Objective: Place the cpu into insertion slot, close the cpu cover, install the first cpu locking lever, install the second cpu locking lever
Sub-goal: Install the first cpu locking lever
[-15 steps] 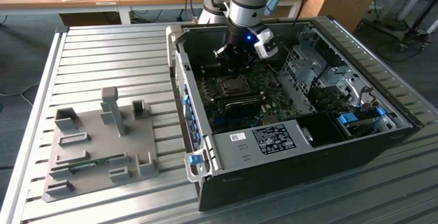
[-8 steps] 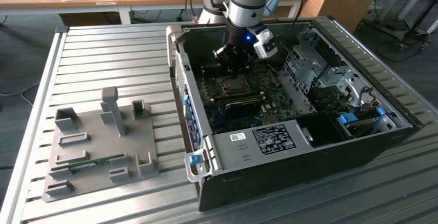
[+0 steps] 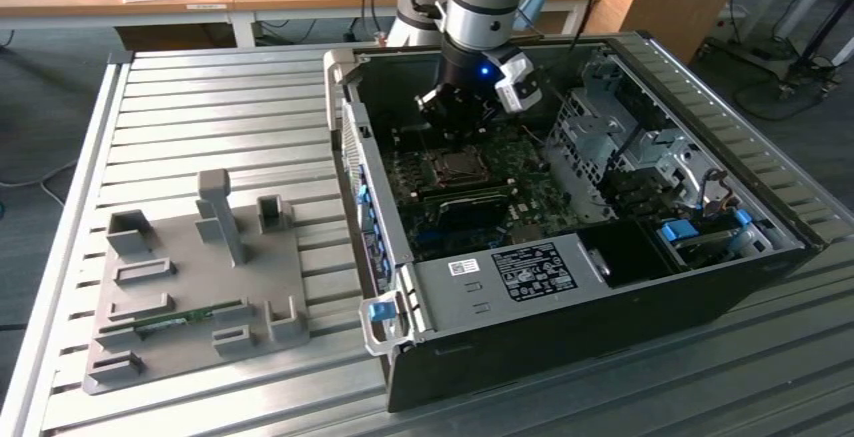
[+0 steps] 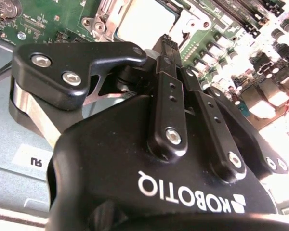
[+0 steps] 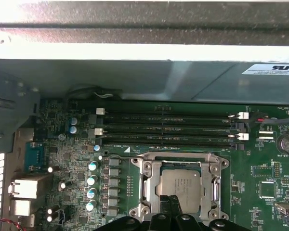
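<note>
Silvery square cpu (image 5: 180, 185) lies under the thin metal-frame cpu cover (image 5: 149, 187). The black gripper (image 5: 171, 201), fingers closed and empty, is at the cover's edge. The lever step is likely in hand.

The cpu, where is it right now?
In the first wrist view the cpu lies in the window of the cover, beside the memory slots, with the gripper close by.

- The cpu (image 5: 180, 185): dull silvery-grey metal top.
- The cpu cover (image 5: 148, 187): bare, bright metal frame.
- The gripper (image 4: 167, 43): smooth black casing with a slight sheen, set with shiny steel screws.
- The motherboard (image 5: 243, 195): glossy green board.
- The computer case (image 3: 747, 287): matt black shell.
- The table (image 3: 200, 107): ribbed pale metal.
- The fixture tray (image 3: 187, 257): matt grey plastic.
</note>
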Action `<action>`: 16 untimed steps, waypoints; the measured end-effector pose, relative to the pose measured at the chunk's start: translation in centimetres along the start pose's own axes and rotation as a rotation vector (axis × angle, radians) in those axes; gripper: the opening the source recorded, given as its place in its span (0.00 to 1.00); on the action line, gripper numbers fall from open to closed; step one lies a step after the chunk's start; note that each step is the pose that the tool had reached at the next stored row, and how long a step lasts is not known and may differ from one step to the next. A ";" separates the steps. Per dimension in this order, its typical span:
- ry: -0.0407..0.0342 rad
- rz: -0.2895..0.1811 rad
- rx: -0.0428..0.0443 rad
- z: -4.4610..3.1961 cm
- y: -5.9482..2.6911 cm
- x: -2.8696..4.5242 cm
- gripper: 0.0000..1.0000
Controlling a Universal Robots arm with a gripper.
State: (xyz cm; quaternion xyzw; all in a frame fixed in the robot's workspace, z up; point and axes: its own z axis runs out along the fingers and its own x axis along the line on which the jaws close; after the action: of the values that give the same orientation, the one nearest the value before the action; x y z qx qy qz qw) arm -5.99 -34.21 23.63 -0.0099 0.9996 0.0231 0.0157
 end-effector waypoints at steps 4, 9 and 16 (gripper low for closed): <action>-0.0001 0.000 0.0002 0.00 0.00 0.09 0.11; -0.0008 0.000 0.0002 -0.04 0.00 0.27 0.11; -0.0002 0.000 0.0002 -0.05 0.01 0.46 0.11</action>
State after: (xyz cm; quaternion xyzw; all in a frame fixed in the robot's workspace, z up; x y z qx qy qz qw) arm -6.46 -34.21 23.67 -0.0099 0.9996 0.0230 0.0158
